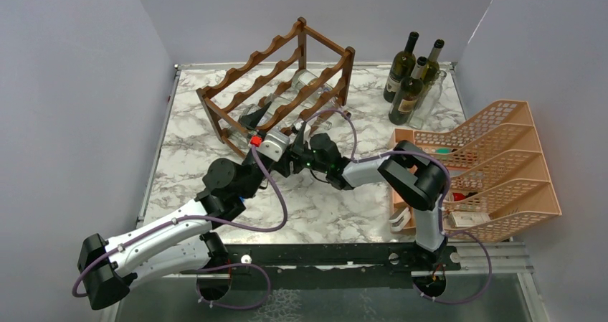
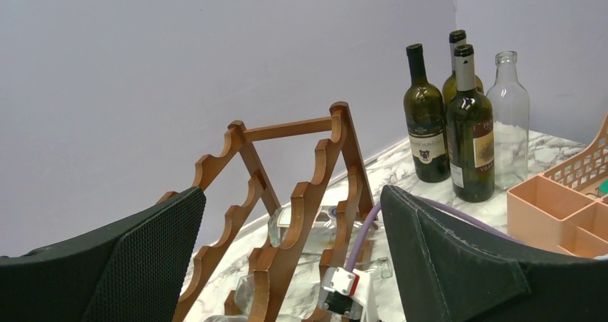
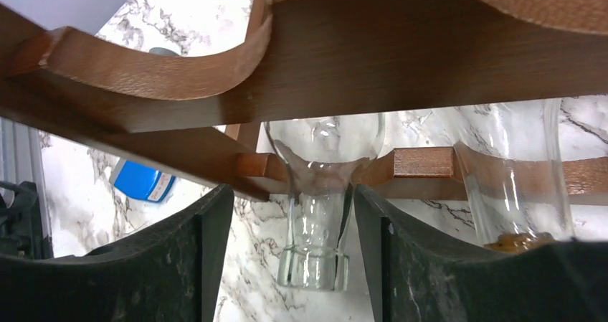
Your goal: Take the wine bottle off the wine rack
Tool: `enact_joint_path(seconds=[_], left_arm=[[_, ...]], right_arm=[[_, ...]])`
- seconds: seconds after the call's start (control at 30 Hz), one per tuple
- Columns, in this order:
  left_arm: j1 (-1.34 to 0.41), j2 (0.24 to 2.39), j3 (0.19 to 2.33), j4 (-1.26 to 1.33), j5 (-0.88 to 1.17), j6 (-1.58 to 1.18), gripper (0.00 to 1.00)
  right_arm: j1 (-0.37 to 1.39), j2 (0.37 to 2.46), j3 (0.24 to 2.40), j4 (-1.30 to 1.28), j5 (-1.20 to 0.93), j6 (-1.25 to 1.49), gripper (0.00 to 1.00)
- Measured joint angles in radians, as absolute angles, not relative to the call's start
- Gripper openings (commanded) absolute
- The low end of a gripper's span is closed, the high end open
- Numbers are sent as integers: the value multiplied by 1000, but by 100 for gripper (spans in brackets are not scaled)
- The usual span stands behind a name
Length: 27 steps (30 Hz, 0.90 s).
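The dark brown wine rack (image 1: 287, 57) stands at the back middle of the marble table, with clear glass bottles lying in it. In the right wrist view, one clear wine bottle (image 3: 315, 264) pokes its neck out under the rack's rail (image 3: 358, 64). My right gripper (image 3: 290, 189) sits astride that neck, open. The right pad is close beside the glass and a wider gap shows on the left. My left gripper (image 2: 290, 189) is wide open and empty, just in front of the rack (image 2: 287, 214), facing its end.
A second clear bottle (image 3: 513, 186) lies beside the first one. Three dark wine bottles (image 1: 405, 85) and a clear one stand at the back right. An orange tray organiser (image 1: 495, 164) fills the right side. A blue object (image 3: 143, 181) lies in front of the rack.
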<state>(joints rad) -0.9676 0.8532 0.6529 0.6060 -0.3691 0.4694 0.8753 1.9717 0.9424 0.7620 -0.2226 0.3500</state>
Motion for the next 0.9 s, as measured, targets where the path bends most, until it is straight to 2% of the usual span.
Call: enact_joint_path(seconds=[0.37,0.57,0.77,0.9], left_arm=[[-968,849,652,609,-369,469,99],[-968,847,651,613,-369,469,99],[-968,844,648,615,-369,469,99],[-968,842,647,620,-369,469,99]], right_arm=[[875,2018,968,757,-220,368,60],[875,2031,968,758,-210,379,51],[875,2037,971,758,-196,387,46],[875,2051,975,760,-196,393,36]])
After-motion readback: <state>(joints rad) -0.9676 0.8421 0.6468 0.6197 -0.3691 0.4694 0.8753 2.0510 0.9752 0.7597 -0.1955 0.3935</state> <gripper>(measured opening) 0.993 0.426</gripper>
